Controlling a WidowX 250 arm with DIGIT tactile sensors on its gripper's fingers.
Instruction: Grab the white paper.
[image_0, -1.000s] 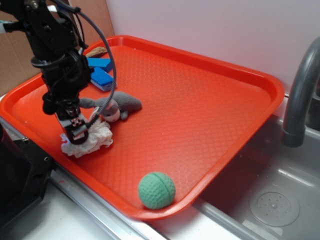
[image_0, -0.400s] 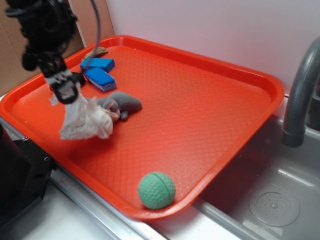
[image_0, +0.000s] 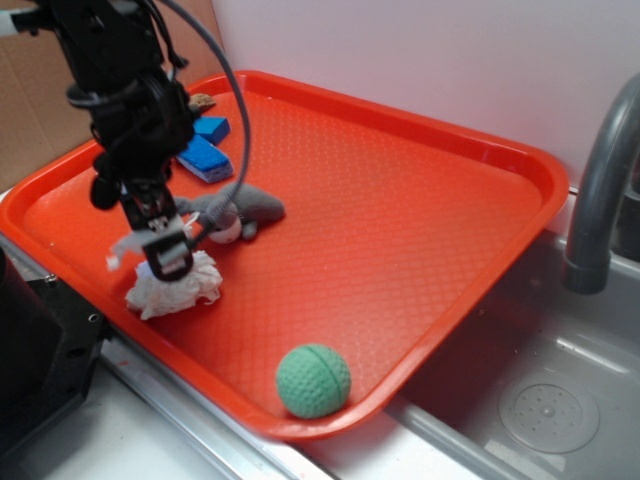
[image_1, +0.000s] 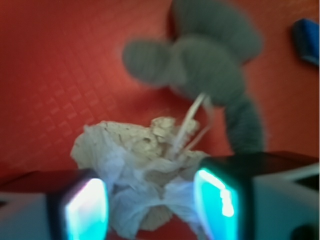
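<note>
The white paper (image_0: 180, 288) is a crumpled wad at the front left of the orange tray (image_0: 400, 210), its lower part touching or just above the tray floor. My gripper (image_0: 168, 262) comes down onto its top, and a white tail sticks out to the left of the fingers. In the wrist view the white paper (image_1: 135, 150) bunches between the two glowing pads (image_1: 86, 207) of my gripper (image_1: 150, 210), touching both. The gripper is shut on it.
A grey plush animal (image_0: 250, 207) lies just behind the paper, and in the wrist view the plush (image_1: 210, 65) is directly ahead. Blue blocks (image_0: 205, 158) sit at the tray's back left. A green ball (image_0: 313, 380) rests near the front rim. A faucet (image_0: 600, 180) and sink (image_0: 540, 400) are on the right.
One second ago the gripper was down on the paper. It then lifted the paper up and to the left, and has now come back down with it to the tray's front left.
</note>
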